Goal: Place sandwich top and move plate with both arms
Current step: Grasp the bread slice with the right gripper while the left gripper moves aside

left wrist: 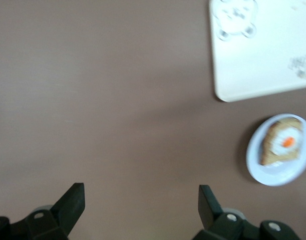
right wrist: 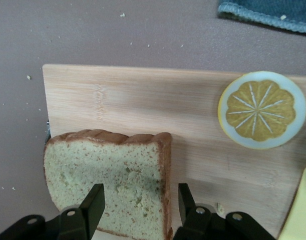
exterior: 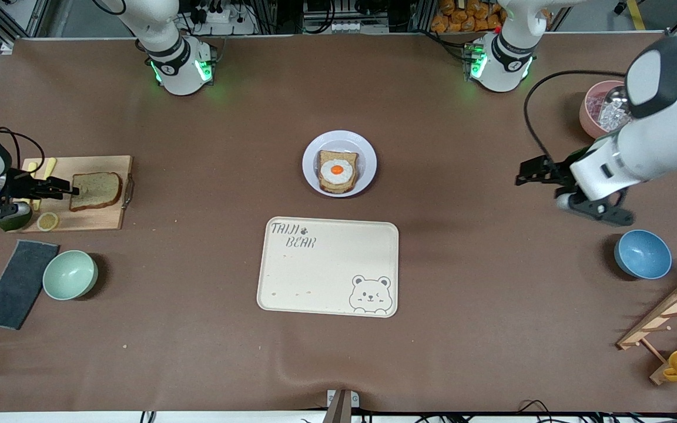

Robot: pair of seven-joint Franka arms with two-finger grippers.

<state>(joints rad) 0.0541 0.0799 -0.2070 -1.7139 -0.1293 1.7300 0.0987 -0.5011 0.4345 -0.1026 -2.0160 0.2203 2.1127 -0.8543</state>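
The sandwich top (exterior: 96,191), a plain wholemeal slice, lies flat on a wooden cutting board (exterior: 97,167) at the right arm's end of the table. My right gripper (exterior: 71,189) is open at the slice's edge. In the right wrist view the gripper (right wrist: 141,207) has one finger over the slice (right wrist: 107,175) and the other over the board beside the crust. The lavender-white plate (exterior: 368,154) at mid-table holds toast with a fried egg (exterior: 337,170). My left gripper (exterior: 520,176) is open and empty over bare table toward the left arm's end; its wrist view (left wrist: 141,200) shows the plate (left wrist: 258,165) farther off.
The cream bear-print tray (exterior: 327,267) lies nearer the camera than the plate. A lemon slice (exterior: 47,221) and yellow strips share the board. A mint bowl (exterior: 70,274) and dark cloth (exterior: 18,283) lie nearby. A blue bowl (exterior: 642,254), pink container (exterior: 600,108) and wooden rack (exterior: 676,314) stand at the left arm's end.
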